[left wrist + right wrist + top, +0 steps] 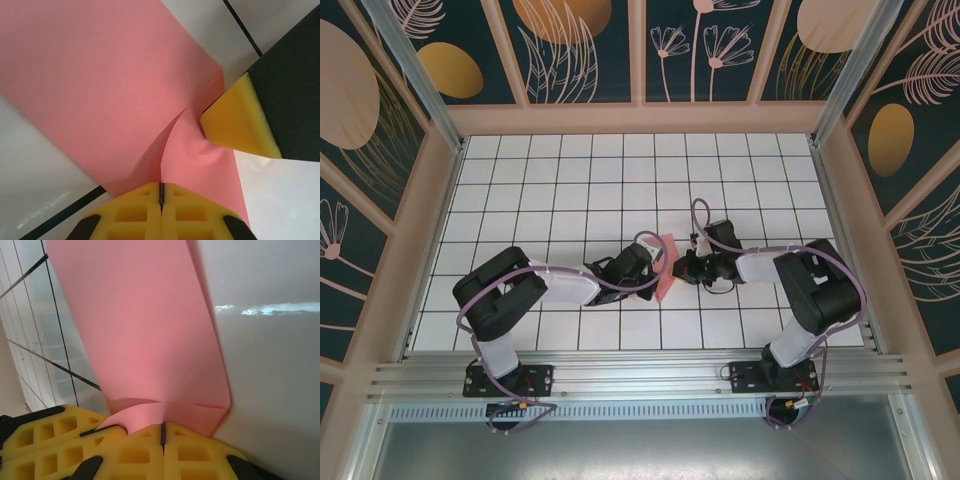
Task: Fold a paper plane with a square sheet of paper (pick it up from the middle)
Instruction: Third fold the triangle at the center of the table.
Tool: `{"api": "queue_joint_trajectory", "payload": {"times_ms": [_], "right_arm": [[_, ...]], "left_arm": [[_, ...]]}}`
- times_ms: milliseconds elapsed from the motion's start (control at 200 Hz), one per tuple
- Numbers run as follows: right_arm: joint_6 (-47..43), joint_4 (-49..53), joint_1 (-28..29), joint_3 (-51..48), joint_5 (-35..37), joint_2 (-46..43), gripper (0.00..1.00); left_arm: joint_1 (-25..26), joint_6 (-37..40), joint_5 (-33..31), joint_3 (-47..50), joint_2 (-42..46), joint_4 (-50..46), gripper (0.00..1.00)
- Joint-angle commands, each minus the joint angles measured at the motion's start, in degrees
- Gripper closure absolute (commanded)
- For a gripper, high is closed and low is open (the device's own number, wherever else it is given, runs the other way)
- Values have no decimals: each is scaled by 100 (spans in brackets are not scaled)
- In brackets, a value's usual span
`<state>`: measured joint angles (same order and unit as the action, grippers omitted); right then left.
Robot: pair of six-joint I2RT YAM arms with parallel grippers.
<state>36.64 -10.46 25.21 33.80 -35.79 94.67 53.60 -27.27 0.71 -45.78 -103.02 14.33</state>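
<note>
Paper: the pink sheet of paper (664,285) lies at the centre of the top view as a narrow strip running up and down the frame, caught between the two arms' tips.
Creases: in the left wrist view the sheet sweeps from upper left to lower centre, with a curved fold line at mid-frame. In the right wrist view it rises as a tall band with a flap turned over at its foot.
Left gripper: the left gripper (161,195), at the bottom edge of its own view, has its yellow pads pressed together on the sheet's near edge.
Right gripper: the right gripper (162,432), bottom centre of its own view, is pinched tight on the folded foot of the paper. One of its yellow fingertips (240,120) meets the sheet at the right of the left wrist view.
Table: a white gridded tabletop (570,180) lies under both arms.
Surround: dark teal floral wall panels (580,50) line the top of the frame.
</note>
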Motion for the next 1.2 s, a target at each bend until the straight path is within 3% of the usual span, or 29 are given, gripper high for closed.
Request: {"api": "queue_joint_trajectory", "payload": {"times_ms": [0, 405, 641, 811, 1196], "right_arm": [[47, -139, 45, -93, 199, 168, 95], [132, 82, 272, -214, 102, -641, 94], [393, -358, 474, -431, 199, -311, 95], [287, -71, 511, -327, 421, -97, 95], [427, 92, 577, -339, 189, -986, 94]], "left_arm": [[-27, 25, -168, 34, -96, -676, 100], [-30, 28, -211, 38, -86, -712, 100], [-31, 45, -185, 31, -103, -737, 100], [-34, 51, -138, 30, -91, -749, 100], [-29, 55, -35, 25, -103, -738, 100]]}}
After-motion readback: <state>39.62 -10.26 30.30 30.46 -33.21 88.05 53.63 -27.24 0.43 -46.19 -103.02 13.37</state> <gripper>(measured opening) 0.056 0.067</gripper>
